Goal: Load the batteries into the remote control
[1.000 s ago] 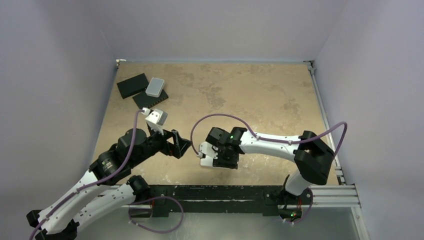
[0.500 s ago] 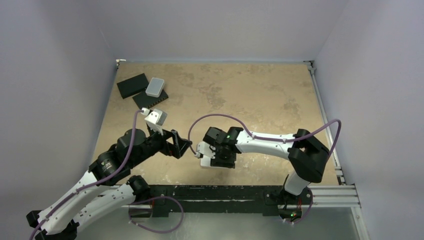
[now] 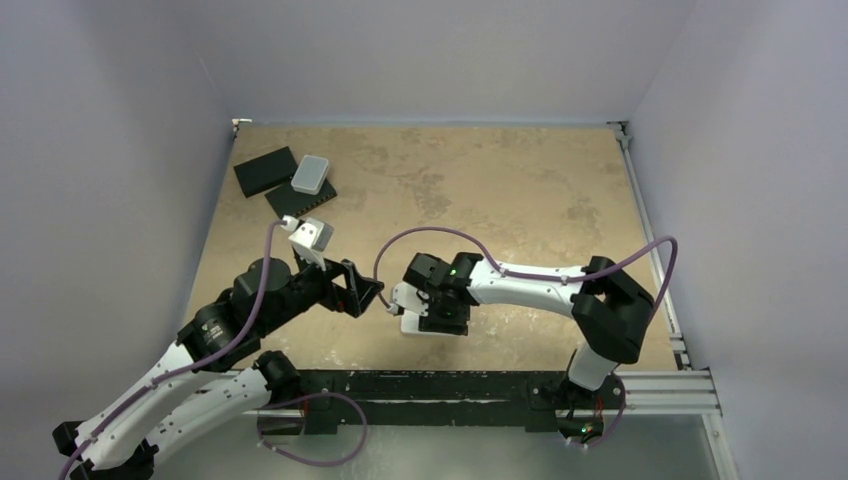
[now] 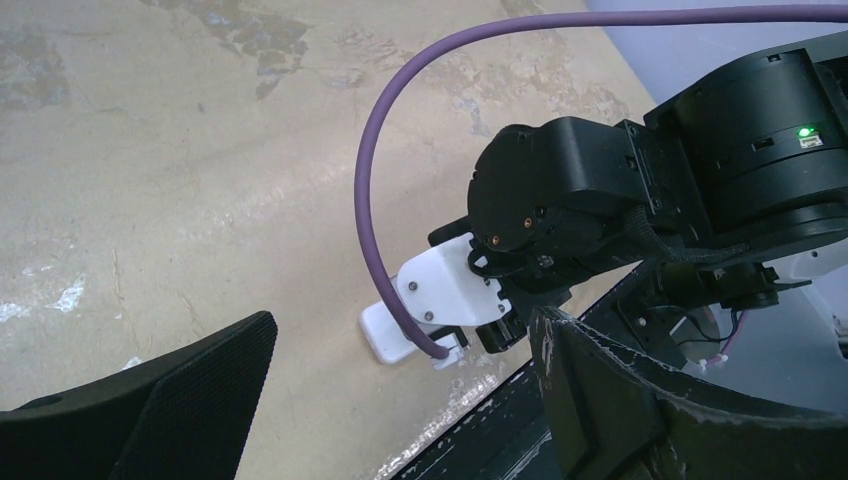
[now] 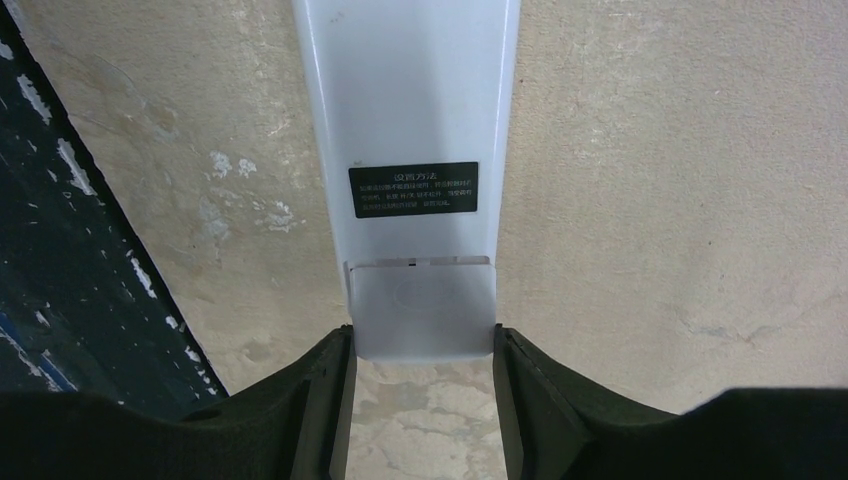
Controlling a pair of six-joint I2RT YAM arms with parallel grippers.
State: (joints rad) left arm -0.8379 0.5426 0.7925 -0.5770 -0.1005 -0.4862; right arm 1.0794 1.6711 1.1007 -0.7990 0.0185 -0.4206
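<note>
The remote control (image 5: 410, 120) is a white bar lying back up, with a small dark label and its battery cover at the near end. My right gripper (image 5: 422, 342) is shut on that end, one finger on each long side. From above, the remote control (image 3: 411, 323) pokes out left of the right gripper (image 3: 438, 318), low over the table near its front edge. My left gripper (image 3: 364, 291) stands wide open just left of it, holding nothing; its wrist view shows the remote's (image 4: 384, 336) free end between the fingers (image 4: 200, 390). The batteries are out of view.
Two flat black slabs (image 3: 264, 170) (image 3: 298, 203) and a light grey rounded box (image 3: 311, 174) sit at the back left. A black rail (image 3: 450, 385) runs along the table's front edge, close beside the remote. A purple cable (image 4: 372, 200) loops over the right wrist.
The right arm has shifted slightly left along the remote, closer to the left gripper. The left arm has stayed still.
</note>
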